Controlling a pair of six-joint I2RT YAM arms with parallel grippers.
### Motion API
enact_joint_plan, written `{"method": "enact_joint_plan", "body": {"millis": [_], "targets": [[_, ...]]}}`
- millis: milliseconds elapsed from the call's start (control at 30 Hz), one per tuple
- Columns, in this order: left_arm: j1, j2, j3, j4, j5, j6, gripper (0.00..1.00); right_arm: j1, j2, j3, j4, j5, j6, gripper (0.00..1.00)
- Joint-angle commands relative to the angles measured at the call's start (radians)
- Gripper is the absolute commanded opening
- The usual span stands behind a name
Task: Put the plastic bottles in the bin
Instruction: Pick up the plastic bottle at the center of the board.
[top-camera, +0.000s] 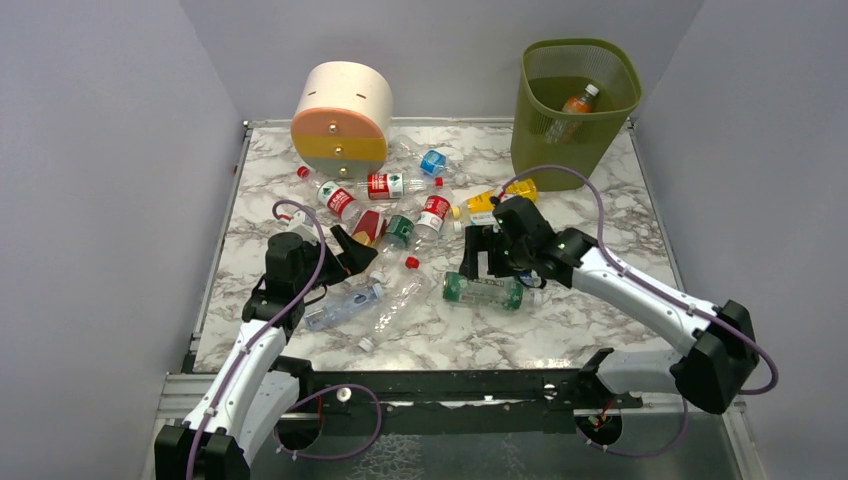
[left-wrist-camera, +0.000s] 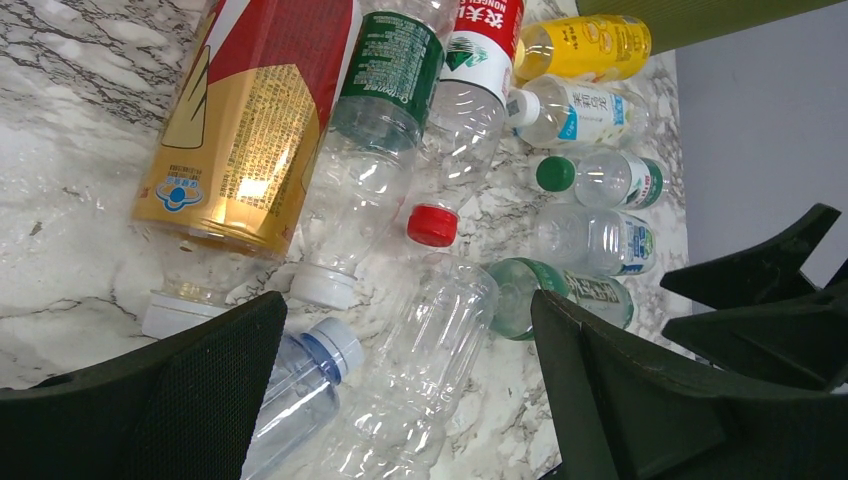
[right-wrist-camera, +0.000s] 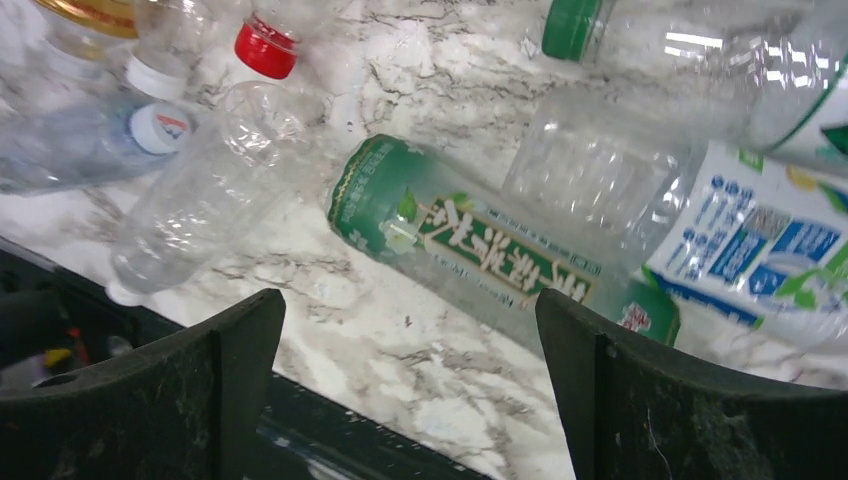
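Several plastic bottles (top-camera: 400, 215) lie scattered on the marble table. The olive-green mesh bin (top-camera: 590, 140) stands at the back right with one orange bottle (top-camera: 573, 108) inside it. My left gripper (top-camera: 352, 252) is open and empty above a clear bottle (left-wrist-camera: 425, 370) and a bluish, white-capped one (left-wrist-camera: 300, 385). In the left wrist view, the left gripper (left-wrist-camera: 405, 312) has the clear bottle lying between its spread fingers. My right gripper (top-camera: 480, 264) is open just over a green-labelled bottle (top-camera: 485, 291). In its wrist view the right gripper (right-wrist-camera: 410, 310) holds nothing, and the green-labelled bottle (right-wrist-camera: 480, 245) lies just beyond its fingertips.
A cream, orange and yellow round drawer box (top-camera: 342, 115) stands at the back left, next to the bottle pile. Grey walls close in the table on three sides. The black rail (top-camera: 450, 385) runs along the near edge between the arm bases.
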Motion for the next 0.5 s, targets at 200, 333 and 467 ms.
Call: {"method": "enact_joint_plan", "body": {"millis": [200, 333, 467], "targets": [[-0.006, -0.006, 0.024, -0.008, 0.005, 0.022, 0.99, 0.049, 0.114, 0.13, -0.016, 0.074, -0.496, 0.95], [-0.007, 0.006, 0.029, -0.006, 0.007, 0.02, 0.99, 0.068, 0.139, 0.139, 0.005, 0.013, -0.571, 0.94], [-0.006, 0.013, 0.036, -0.006, 0.005, 0.022, 0.99, 0.131, 0.206, 0.138, 0.004, -0.011, -0.624, 0.94]]}}
